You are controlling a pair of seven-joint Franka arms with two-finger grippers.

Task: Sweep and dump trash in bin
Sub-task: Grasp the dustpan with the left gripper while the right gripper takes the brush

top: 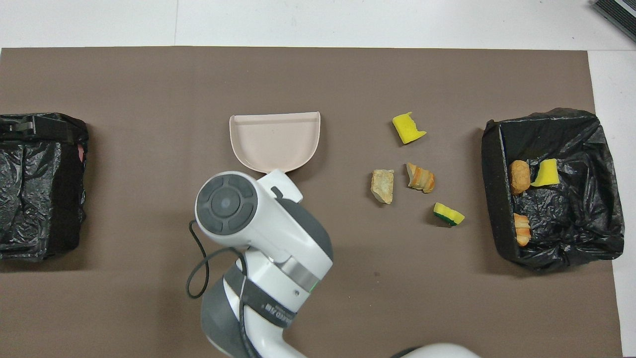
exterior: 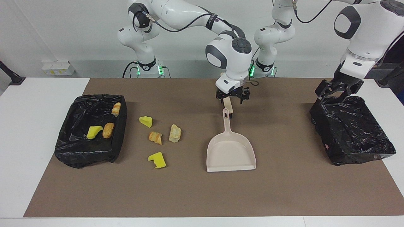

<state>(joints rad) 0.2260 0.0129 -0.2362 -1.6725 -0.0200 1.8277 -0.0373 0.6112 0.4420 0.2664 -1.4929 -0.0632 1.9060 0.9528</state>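
The trash (exterior: 156,137) — four light, squashy scraps loose on the surface beside the bin (exterior: 68,151), three more inside it — looks better swept than pinched, while the right hand (exterior: 232,97) hangs open and empty over the dustpan (exterior: 230,151) handle — the left hand (exterior: 335,90) waits open.

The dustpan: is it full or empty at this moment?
Empty. The dustpan shows only its bare beige floor in both views; four scraps of trash lie on the mat beside it.

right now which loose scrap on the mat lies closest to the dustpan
The pale cream crumbly piece; the striped bread lump and both yellow sponge chunks lie closer to the right arm's bin than it does.
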